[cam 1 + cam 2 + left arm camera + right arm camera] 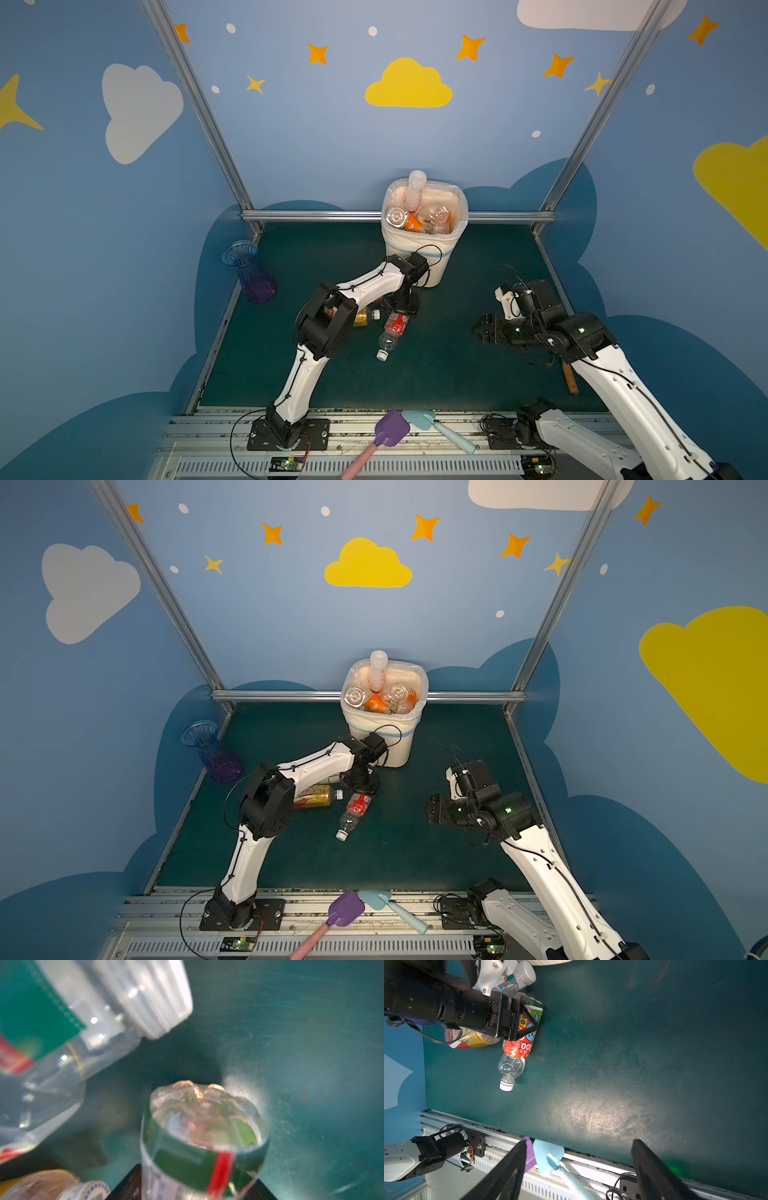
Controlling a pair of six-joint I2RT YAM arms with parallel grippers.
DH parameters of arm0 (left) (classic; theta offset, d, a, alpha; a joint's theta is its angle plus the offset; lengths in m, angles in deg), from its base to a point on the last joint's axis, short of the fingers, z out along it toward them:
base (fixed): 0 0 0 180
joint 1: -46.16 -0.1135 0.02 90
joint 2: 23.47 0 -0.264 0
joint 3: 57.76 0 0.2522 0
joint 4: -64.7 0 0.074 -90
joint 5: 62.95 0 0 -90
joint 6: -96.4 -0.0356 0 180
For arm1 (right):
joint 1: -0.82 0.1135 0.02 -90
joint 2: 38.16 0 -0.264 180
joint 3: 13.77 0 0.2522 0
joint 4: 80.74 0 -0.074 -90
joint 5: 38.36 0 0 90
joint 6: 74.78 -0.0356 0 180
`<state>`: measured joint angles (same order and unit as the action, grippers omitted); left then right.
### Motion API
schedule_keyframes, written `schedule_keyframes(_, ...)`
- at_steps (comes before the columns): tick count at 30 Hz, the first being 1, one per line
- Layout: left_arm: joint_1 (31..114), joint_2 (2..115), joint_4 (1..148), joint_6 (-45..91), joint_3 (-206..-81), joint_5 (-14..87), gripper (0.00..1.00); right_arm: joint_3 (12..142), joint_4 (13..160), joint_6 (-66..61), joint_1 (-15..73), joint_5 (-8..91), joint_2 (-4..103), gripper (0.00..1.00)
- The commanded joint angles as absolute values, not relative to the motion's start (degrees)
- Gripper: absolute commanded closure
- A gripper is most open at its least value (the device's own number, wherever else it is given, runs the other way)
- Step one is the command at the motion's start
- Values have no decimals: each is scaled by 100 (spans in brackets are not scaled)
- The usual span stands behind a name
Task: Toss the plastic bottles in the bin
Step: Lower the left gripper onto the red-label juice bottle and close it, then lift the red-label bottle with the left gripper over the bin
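A clear bottle with a red label [395, 328] [357, 806] [519, 1047] lies on the green table, white cap toward the front. My left gripper [401, 309] [361, 787] [531, 1016] reaches down onto its base end. In the left wrist view, the bottle [203, 1136] fills the gap and touches both black fingers [128, 1184]. Beside it lie a yellow-labelled bottle [361, 318] [471, 1040] and a green-labelled one with a white cap [62, 1064] [517, 978]. The bin [453, 257] [399, 746] behind holds several bottles; one [415, 191] sticks up. My right gripper [478, 330] [579, 1142] hovers open and empty.
A blue-purple vase [249, 270] stands in the back left corner. A purple shovel [390, 428] and a light-blue shovel [419, 419] lie on the front rail. A brown stick [569, 378] lies by the right arm. Blue walls close in the table.
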<state>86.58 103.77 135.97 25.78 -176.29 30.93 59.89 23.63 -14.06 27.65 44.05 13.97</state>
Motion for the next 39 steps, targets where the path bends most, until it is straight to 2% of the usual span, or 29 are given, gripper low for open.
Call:
schedule_keyframes(1,8678,10483,13805,2483,-17808,3008,42,6143,2169,-1307,2751,4539,1290,19)
schedule_keyframes(3,8676,10485,13827,2445,-17840,3003,53,6134,2178,-1304,2736,4558,1281,19)
schedule_keyframes(6,8683,10448,13815,2422,-17806,3024,64,6199,2124,-1270,2730,4592,1324,19)
schedule_keyframes(9,8703,10261,13826,2430,-17725,3167,66,6305,1999,-1231,2728,4660,1338,19)
schedule_keyframes(17,8696,8984,14020,2501,-17594,3423,67,6249,1983,-1343,2720,4838,1047,19)
schedule_keyframes(26,8619,8062,14647,2552,-19214,3702,64,6386,2064,-1388,2724,4805,1130,19)
schedule_keyframes(35,8490,7581,13140,2005,-20919,3356,60,6568,2239,-1450,2724,4699,1215,20)
schedule_keyframes(39,8498,7424,11552,1263,-20827,3356,60,6752,2230,-1397,2731,4720,1318,20)
